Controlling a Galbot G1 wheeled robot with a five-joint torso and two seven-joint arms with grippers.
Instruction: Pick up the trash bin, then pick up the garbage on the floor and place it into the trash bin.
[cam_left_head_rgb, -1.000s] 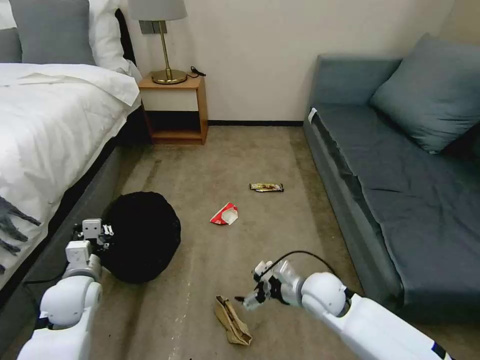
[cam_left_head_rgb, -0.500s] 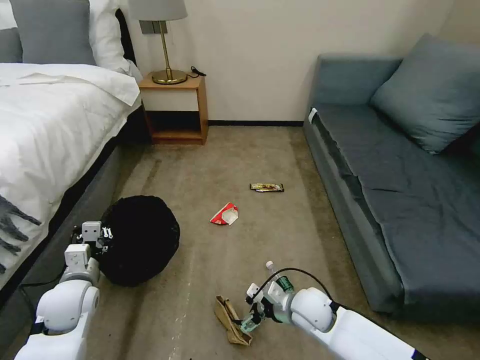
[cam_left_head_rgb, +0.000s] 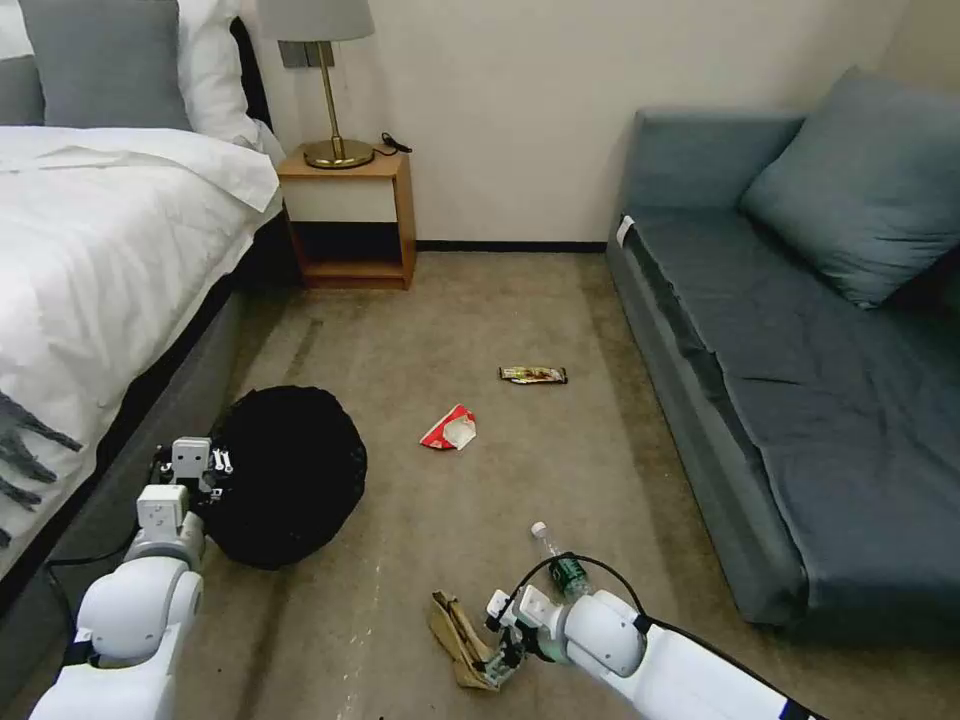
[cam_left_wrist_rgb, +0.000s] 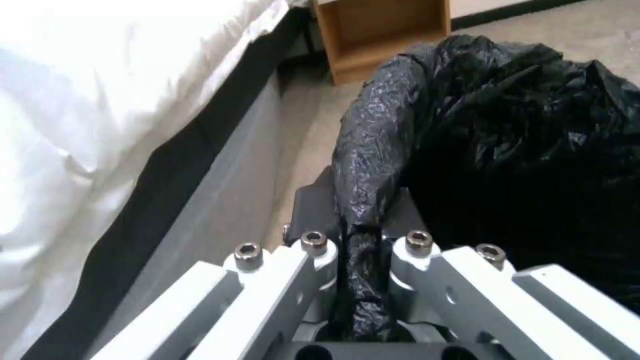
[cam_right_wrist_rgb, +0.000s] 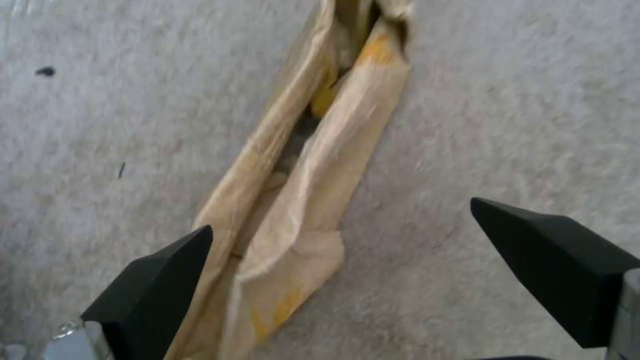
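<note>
The trash bin (cam_left_head_rgb: 290, 475), round and wrapped in a crinkly black liner (cam_left_wrist_rgb: 507, 130), sits by the bed at my left. My left gripper (cam_left_head_rgb: 198, 468) is shut on a fold of its liner rim (cam_left_wrist_rgb: 360, 200). The garbage lies on the carpet. A crumpled brown paper bag (cam_left_head_rgb: 458, 632) is under my right gripper (cam_left_head_rgb: 497, 660). That gripper is open, its black fingertips (cam_right_wrist_rgb: 160, 280) straddling one end of the bag (cam_right_wrist_rgb: 313, 165). A clear bottle with a green label (cam_left_head_rgb: 560, 566) lies just behind the right wrist. A red-and-white carton (cam_left_head_rgb: 450, 430) and a brown-gold wrapper (cam_left_head_rgb: 533, 375) lie farther out.
A bed (cam_left_head_rgb: 90, 260) with white sheets runs along the left, and a grey sofa (cam_left_head_rgb: 800, 380) along the right. A wooden nightstand (cam_left_head_rgb: 350, 215) with a brass lamp stands against the far wall. Open carpet (cam_left_head_rgb: 480, 310) lies between them.
My right gripper has dropped and pulled back toward me, from above the bottle to down over the paper bag, leaving the bottle showing. The left gripper and the bin have barely shifted.
</note>
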